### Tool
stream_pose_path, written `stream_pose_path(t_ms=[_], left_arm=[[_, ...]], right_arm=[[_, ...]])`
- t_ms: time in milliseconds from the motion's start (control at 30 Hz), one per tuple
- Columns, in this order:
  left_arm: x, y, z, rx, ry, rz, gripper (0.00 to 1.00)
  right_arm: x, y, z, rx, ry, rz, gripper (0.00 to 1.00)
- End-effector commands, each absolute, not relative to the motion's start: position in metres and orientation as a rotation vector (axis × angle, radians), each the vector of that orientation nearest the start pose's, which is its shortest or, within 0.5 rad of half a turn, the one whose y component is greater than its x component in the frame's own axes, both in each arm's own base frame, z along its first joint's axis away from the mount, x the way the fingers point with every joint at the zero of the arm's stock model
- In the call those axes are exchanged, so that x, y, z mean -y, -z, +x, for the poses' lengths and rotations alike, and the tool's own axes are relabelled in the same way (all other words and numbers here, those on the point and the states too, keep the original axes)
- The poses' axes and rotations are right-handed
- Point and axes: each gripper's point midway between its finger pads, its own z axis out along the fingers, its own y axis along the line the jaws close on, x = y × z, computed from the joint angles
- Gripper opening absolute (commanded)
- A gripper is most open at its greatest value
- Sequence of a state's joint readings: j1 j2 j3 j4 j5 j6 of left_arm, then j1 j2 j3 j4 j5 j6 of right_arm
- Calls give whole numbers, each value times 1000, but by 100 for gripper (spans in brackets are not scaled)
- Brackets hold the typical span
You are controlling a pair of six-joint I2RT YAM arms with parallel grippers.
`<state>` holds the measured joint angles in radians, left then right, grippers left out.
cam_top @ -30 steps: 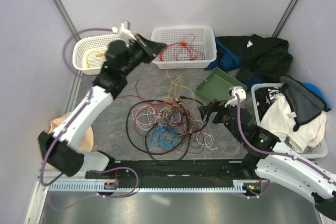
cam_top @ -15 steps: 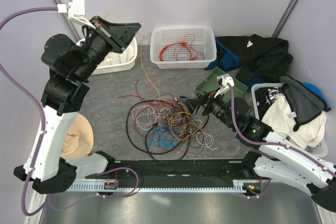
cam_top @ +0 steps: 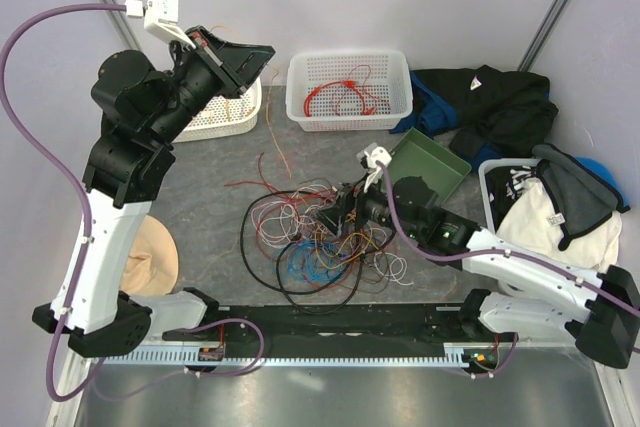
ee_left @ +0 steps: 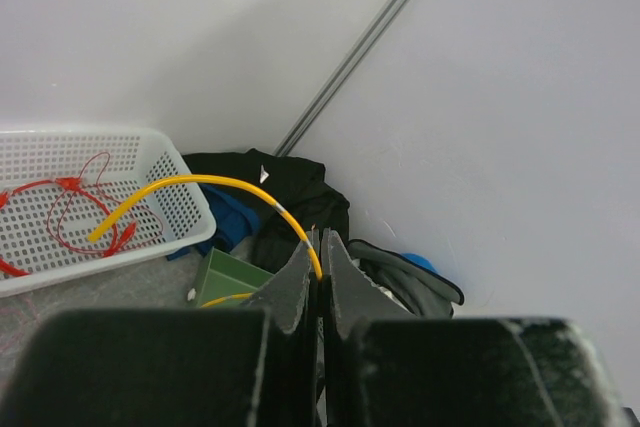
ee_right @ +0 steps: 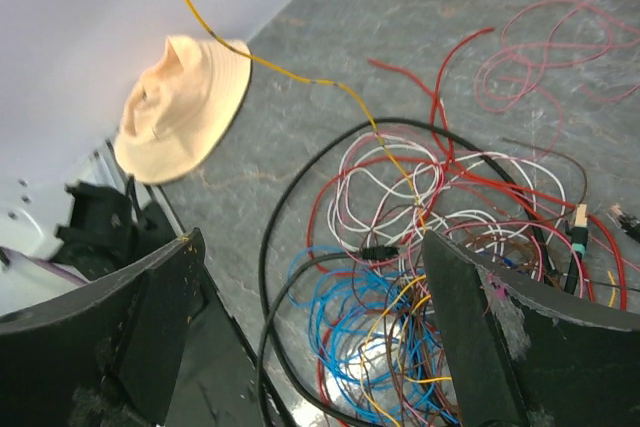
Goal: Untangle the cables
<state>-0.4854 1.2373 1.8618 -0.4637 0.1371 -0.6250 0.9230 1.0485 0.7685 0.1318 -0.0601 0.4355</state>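
Left gripper (ee_left: 320, 263), clamped on a thin yellow wire (ee_left: 200, 183), has hoisted it high; right gripper (ee_right: 315, 317), fingers apart, has advanced over the multicoloured wire tangle (cam_top: 300, 239) on the surface; likely about to pin it.

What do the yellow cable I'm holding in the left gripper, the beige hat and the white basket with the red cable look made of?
Yellow cable: thin wire in smooth, slightly glossy plastic insulation, judging by its springy arc. Beige hat: soft matte fabric, possibly cotton; it lies creased and slumped. White basket: rigid moulded plastic, with a perforated grid wall.
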Motion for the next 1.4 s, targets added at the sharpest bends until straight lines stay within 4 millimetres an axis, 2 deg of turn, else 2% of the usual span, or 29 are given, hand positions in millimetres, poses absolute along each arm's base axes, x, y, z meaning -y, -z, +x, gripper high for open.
stream_pose_path(t_ms=[0,167,200,267,300,367,400,500,567,600,667,700,733,800,867,900,933,967,1000,1033,1067,1100,1167,1200,1233,1267,1300,1333,1367], left_arm=[[197,-581,271,-1432,989,61,2],[197,-586,265,-1424,1011,64,2],[197,-586,264,-1428,1015,67,2],[197,-585,263,-1433,1015,68,2],[197,-585,263,-1433,1015,68,2],[195,-585,261,-1434,1009,64,2],[195,-583,262,-1437,1008,59,2],[194,-579,263,-1447,1003,54,2],[194,-577,263,-1449,1004,53,2],[194,-575,264,-1456,1002,48,2],[193,-575,265,-1453,996,41,2],[193,-574,266,-1452,992,38,2],[192,-574,266,-1452,987,39,2],[188,-574,264,-1445,966,38,2],[180,-573,266,-1436,920,17,2],[176,-569,267,-1441,898,3,2],[172,-565,269,-1446,878,-13,2],[166,-561,272,-1447,841,-36,2],[162,-547,279,-1473,799,-67,2],[155,-543,278,-1472,773,-85,2],[146,-534,284,-1482,725,-135,2],[146,-508,292,-1534,691,-154,2],[136,-491,294,-1539,647,-201,6],[138,-454,302,-1607,615,-213,7],[137,-447,304,-1597,619,-236,8],[133,-437,302,-1596,614,-259,11],[135,-403,308,-1655,591,-268,14],[136,-394,309,-1654,602,-283,16],[136,-368,310,-1699,586,-292,22]], right_arm=[[-339,-260,209,-1715,-995,-600,98],[-348,-234,231,-1732,-881,-585,98],[-352,-220,236,-1758,-851,-594,98],[-357,-213,245,-1766,-819,-591,98],[-361,-199,249,-1792,-794,-600,97],[-367,-196,254,-1789,-785,-594,97],[-372,-187,256,-1804,-787,-602,96],[-385,-181,258,-1802,-808,-624,90],[-391,-184,262,-1779,-821,-621,86],[-394,-179,265,-1782,-814,-623,81],[-402,-187,268,-1759,-840,-605,71],[-403,-186,269,-1760,-846,-600,57],[-404,-186,268,-1758,-847,-595,49],[-399,-190,269,-1755,-841,-574,31],[-387,-186,270,-1779,-800,-547,22],[-379,-202,268,-1759,-800,-520,9],[-370,-202,265,-1791,-774,-511,0],[-357,-226,265,-1765,-769,-443,0],[-345,-226,261,-1803,-734,-436,0],[-340,-244,260,-1787,-736,-419,0],[-327,-272,257,-1748,-737,-384,0],[-316,-274,254,-1781,-698,-387,0],[-302,-321,249,-1725,-707,-354,0],[-292,-323,247,-1755,-662,-358,0],[-288,-354,247,-1714,-676,-335,0],[-283,-366,245,-1706,-676,-329,0],[-277,-369,244,-1724,-647,-331,0],[-273,-394,243,-1689,-664,-310,0],[-270,-402,242,-1684,-660,-304,0]])
